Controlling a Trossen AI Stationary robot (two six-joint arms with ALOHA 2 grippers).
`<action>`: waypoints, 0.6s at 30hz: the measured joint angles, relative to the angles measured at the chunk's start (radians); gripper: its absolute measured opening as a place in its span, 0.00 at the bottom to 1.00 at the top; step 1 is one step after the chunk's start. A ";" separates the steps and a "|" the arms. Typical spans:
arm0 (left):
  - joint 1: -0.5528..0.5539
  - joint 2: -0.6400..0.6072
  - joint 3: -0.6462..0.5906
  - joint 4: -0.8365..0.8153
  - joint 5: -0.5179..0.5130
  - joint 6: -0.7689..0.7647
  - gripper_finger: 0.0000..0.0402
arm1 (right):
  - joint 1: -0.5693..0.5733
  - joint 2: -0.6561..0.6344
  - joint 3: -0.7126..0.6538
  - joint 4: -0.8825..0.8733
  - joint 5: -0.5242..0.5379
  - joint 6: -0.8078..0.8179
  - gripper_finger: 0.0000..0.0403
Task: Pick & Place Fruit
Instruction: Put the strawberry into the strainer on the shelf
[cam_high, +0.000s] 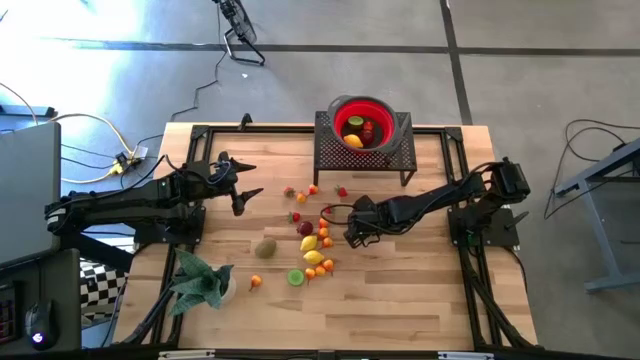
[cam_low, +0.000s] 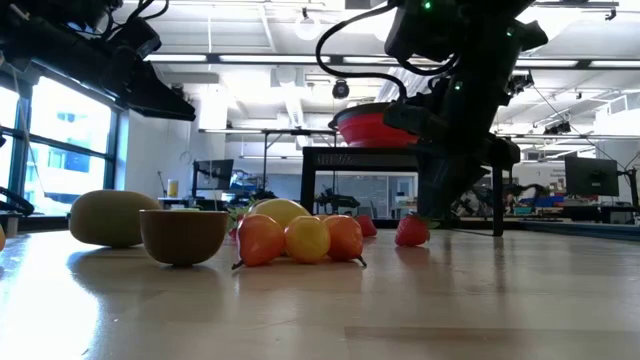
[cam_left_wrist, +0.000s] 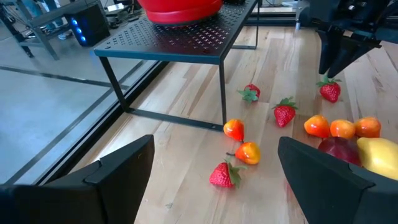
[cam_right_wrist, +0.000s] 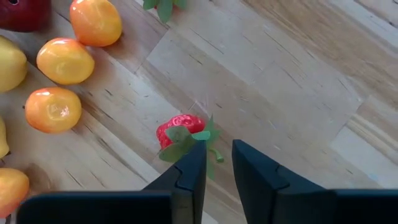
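Right gripper (cam_right_wrist: 217, 149) is down at the table (cam_high: 400, 290), mid-right, with its fingers a narrow gap apart. They sit at the leafy cap (cam_right_wrist: 186, 138) of one strawberry (cam_right_wrist: 177, 129) lying on the wood, and I see nothing clamped between them. Left gripper (cam_high: 248, 182) is parked spread wide on the far left with nothing in it. Risks, biggest thing down. The black mesh rack (cam_high: 335, 152) and the red bowl (cam_high: 334, 115) on it, which already holds some fruit, stand at the back edge. A low carry path would likely clip the rack or the bowl rim and knock the berry loose. Next is the rest of the fruit, scattered mid-table. The oranges (cam_right_wrist: 64, 60) sit near the berry, so a sideways drift while I'm this low could shove them rolling. Then the berry itself. Its red body looks offset from my finger gap, so a squeeze here may push it away instead of catching it. Smallest is the cap. If I pinch only the leaves, I expect a weak hold that swings or slips on the lift.
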 joint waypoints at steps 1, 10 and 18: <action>0.000 0.000 0.000 0.000 0.000 0.000 0.84 | 0.000 0.000 0.000 0.000 0.000 0.000 0.16; 0.000 0.000 0.000 0.000 0.000 0.000 0.84 | 0.000 0.000 0.000 0.000 0.000 0.000 0.10; 0.000 0.000 0.000 0.000 -0.001 0.000 0.84 | 0.001 0.000 0.000 0.000 0.000 0.000 0.04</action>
